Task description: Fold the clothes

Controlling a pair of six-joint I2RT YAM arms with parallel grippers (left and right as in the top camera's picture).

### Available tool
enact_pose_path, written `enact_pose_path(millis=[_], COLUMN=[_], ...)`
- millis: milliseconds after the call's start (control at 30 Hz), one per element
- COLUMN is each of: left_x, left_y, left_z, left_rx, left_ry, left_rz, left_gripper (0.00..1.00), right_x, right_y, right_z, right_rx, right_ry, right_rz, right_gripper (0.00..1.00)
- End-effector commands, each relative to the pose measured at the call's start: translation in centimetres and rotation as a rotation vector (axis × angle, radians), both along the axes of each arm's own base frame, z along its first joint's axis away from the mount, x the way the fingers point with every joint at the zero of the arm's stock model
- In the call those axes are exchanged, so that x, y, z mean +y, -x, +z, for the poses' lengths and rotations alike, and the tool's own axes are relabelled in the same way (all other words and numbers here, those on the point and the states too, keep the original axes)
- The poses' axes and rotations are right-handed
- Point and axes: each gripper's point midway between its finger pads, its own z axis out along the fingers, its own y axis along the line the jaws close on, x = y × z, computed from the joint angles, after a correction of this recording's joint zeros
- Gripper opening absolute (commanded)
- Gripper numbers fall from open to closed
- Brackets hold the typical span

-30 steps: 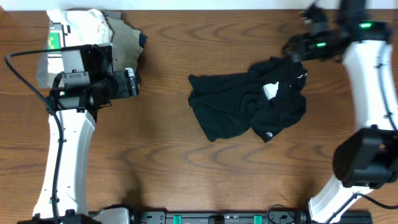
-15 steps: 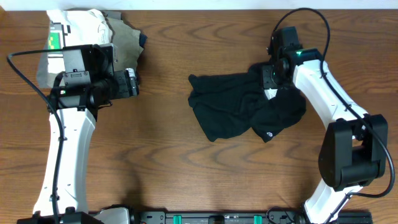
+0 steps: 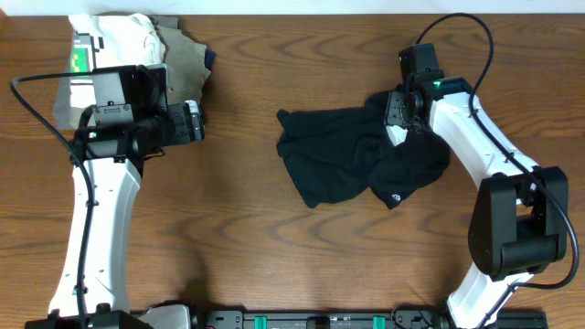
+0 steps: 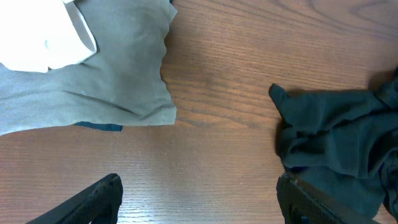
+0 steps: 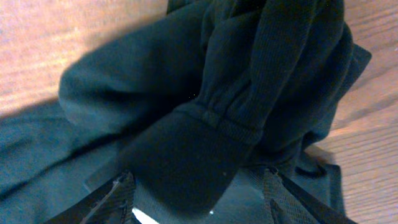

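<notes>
Observed: the black short-sleeved T-shirt of soft fabric (image 3: pixel 347 164) lies crumpled in a heap right of centre on the brown wooden tabletop (image 3: pixel 274 256). Its white inner label (image 3: pixel 396 135) and small white logo (image 3: pixel 395 196) both show. The right arm (image 3: pixel 475 128) reaches over the heap's upper right corner. The right jaws stand apart just above the cloth, beside the label, clamped on nothing. The wrist view shows a stitched hem (image 5: pixel 217 118) lying between them. The left arm (image 3: pixel 101 210) is well apart from the shirt, near the pile of cream garment (image 3: pixel 128 37) and khaki-grey garment (image 3: pixel 178 55). The left jaws are likewise wide apart and empty.

Assessment: the step in hand appears to be a first hold, to spread the heap flat before any fold.

Recommendation: close on the hem edge alone, one layer if possible. A bunched handful would likely lift the heap as a lump. Draw outward low and slowly, since soft cloth drags and rolls. The left jaws should take the opposite edge so the shirt is tensioned from both sides.
</notes>
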Motion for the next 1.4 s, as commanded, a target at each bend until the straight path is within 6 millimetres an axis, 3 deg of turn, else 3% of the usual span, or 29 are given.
enact_pose_path(millis=[0,233,267,333,433,533,633,767,900,1000,1033,1067,1133,1167,1200,1267,1367], left_x=[-0.1,-0.1,-0.1,-0.1,-0.1,-0.1,-0.1,-0.1,-0.1,-0.1,-0.1,-0.1,-0.1,-0.1,-0.1,-0.1,-0.1], left_y=[-0.4,-0.4,-0.4,-0.4,-0.4,-0.4,-0.4,-0.4,-0.4,-0.4,-0.4,-0.5,-0.5,-0.5,-0.6,-0.7,-0.9], left_z=[0.4,0.4,0.4,0.4,0.4,0.4,0.4,0.4,0.4,0.4,0.4,0.4,0.5,0.5,0.5,0.6,0.8], left_rx=[-0.007,-0.007,-0.007,-0.007,-0.007,-0.007,-0.007,-0.007,-0.007,-0.007,-0.007,-0.008,-0.01,-0.011,-0.014,-0.019,-0.032], left_ry=[0.012,0.012,0.012,0.012,0.012,0.012,0.012,0.012,0.012,0.013,0.013,0.013,0.012,0.012,0.012,0.012,0.013], left_rz=[-0.002,-0.002,-0.002,-0.002,-0.002,-0.002,-0.002,-0.002,-0.002,-0.002,-0.002,-0.002,-0.002,-0.002,-0.002,-0.002,-0.005], left_gripper=[0.8,0.8,0.8,0.8,0.8,0.8,0.8,0.81,0.81,0.8,0.8,0.8,0.8,0.8,0.8,0.81,0.8], right_x=[0.4,1.4,1.4,1.4,1.1,-0.4,-3.4,-9.6,-16.8,-20.4,-21.1,-21.5,-22.1,-22.2,-22.3,-21.9,-20.0], right_y=[-0.2,-0.3,-0.2,-0.1,-0.7,-1.2,-1.5,-1.3,0.2,1.4,1.7,1.9,2.4,2.7,2.9,3.1,2.6], right_z=[-0.1,-1.4,-1.6,-1.6,-1.0,1.0,3.7,6.3,6.0,5.2,5.0,4.8,4.7,4.6,4.6,4.7,5.8], right_rx=[-0.019,0.004,0.012,0.015,-0.009,-0.046,-0.084,-0.127,-0.104,-0.079,-0.075,-0.071,-0.063,-0.055,-0.048,-0.043,-0.065], right_ry=[-0.064,-0.103,-0.101,-0.098,-0.089,-0.081,-0.066,-0.035,0.006,-0.009,-0.02,-0.033,-0.046,-0.048,-0.049,-0.057,-0.091], right_rz=[-0.094,-0.078,-0.078,-0.077,-0.044,-0.028,-0.053,-0.126,-0.21,-0.243,-0.233,-0.223,-0.213,-0.219,-0.223,-0.191,-0.092], right_gripper=[0.62,0.36,0.28,0.02,0.01,0.01,0.01,0.01,0.01,0.01,0.03,0.15,0.63,0.79,0.88,0.94,0.95])
